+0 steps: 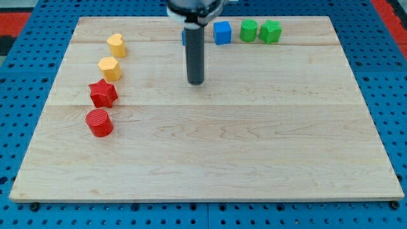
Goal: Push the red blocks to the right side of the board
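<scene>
Board [254,146]: my tip [196,83] far from red blocks [102,108].

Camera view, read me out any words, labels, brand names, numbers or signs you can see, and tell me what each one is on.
No readable text anywhere: none on the wooden board, the red star block, red cylinder, yellow blocks, blue block, green blocks, or the rod ending in my tip, which stands apart from the red blocks, toward the view's right.

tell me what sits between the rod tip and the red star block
Nothing: in the camera view only bare board separates my tip from the red star block. The yellow blocks lie above that line.
</scene>
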